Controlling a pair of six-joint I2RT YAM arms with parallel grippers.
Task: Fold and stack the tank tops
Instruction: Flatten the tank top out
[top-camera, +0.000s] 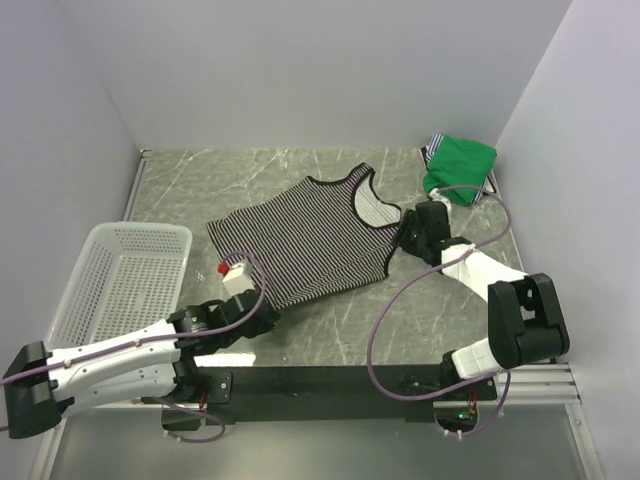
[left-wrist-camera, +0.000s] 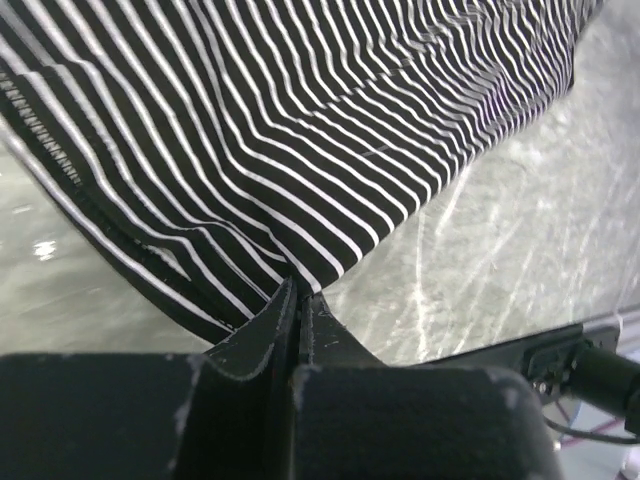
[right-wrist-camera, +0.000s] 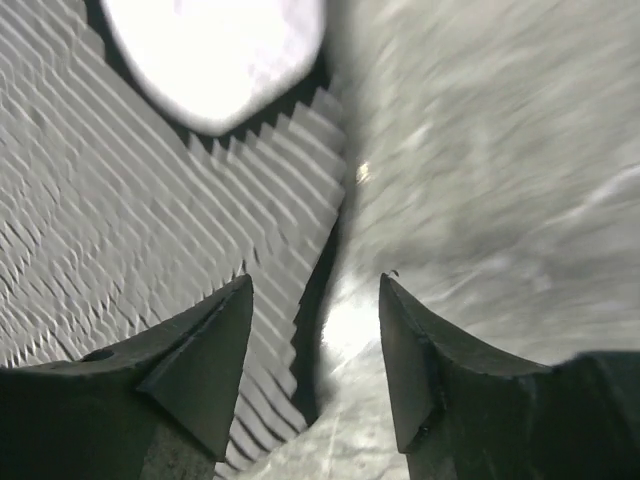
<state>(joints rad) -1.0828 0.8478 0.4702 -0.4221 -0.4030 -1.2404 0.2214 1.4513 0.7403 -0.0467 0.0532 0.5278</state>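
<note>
Spreading flat over mid-table (top-camera: 200, 175): striped top (top-camera: 300, 240), neckline toward 1 o'clock. Sitting at 9 o'clock: basket (top-camera: 135, 228). Folded at 2 o'clock in the far corner: green top (top-camera: 460, 162). Pinching the striped hem at 7 o'clock, clamped tight: left gripper (left-wrist-camera: 298, 295). Straddling the strap edge at 3 o'clock, jaws wide, holding nothing: right gripper (right-wrist-camera: 315, 290).
</note>
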